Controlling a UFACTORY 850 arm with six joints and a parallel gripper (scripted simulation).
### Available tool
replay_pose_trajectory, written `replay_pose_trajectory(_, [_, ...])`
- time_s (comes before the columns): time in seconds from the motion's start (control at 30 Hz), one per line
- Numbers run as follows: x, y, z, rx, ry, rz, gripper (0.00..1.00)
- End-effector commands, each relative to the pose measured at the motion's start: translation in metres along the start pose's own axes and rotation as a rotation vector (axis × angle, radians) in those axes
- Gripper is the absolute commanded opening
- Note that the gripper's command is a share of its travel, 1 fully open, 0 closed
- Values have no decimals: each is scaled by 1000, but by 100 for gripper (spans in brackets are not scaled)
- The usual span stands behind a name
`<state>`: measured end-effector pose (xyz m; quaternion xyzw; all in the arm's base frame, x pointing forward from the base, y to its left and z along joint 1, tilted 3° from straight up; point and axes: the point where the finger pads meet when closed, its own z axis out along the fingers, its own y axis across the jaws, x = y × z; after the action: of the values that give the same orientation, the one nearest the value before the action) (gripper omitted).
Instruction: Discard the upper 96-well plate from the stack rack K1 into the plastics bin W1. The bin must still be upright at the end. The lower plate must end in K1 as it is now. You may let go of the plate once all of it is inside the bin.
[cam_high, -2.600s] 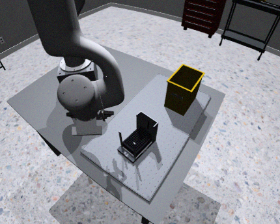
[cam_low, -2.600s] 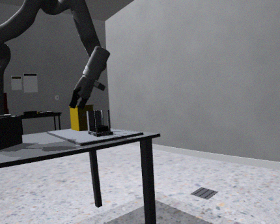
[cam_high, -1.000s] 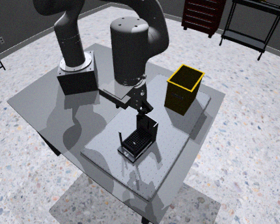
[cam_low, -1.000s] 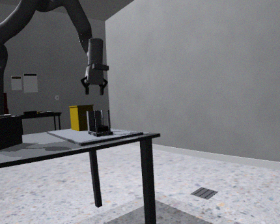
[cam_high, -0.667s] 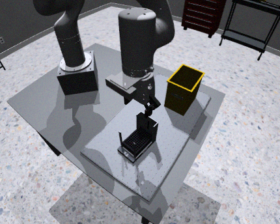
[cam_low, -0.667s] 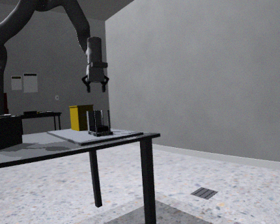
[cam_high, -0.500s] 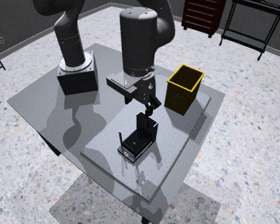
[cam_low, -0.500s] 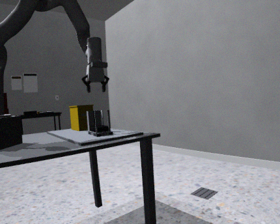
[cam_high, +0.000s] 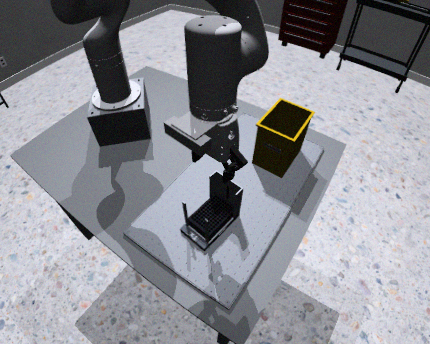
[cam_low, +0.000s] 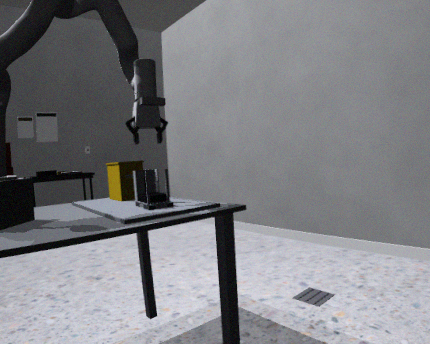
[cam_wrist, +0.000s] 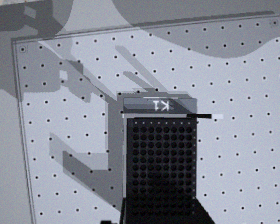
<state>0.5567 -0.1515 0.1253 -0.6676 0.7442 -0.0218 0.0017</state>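
A yellow bin (cam_high: 280, 142) with a black interior is sitting on a pale grey board (cam_high: 165, 220) dotted with dark holes, while a black well plate (cam_wrist: 160, 165) is showing its grid of round wells in a rack on the same board.

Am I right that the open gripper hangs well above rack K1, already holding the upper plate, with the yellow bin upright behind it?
Not quite: the gripper holds nothing. The exterior view shows its fingers spread and bare, high above rack K1, and the top view shows the upper plate in the rack. The yellow bin does stand upright.
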Motion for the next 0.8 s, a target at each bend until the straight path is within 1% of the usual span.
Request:
replay_pose_trajectory(0.0, [0, -1, 7, 2, 0, 0, 100])
replay_pose_trajectory(0.1, [0, -1, 8, 2, 0, 0, 100])
replay_pose_trajectory(0.6, [0, -1, 33, 2, 0, 0, 100])
replay_pose_trajectory(0.77, [0, -1, 38, 2, 0, 0, 100])
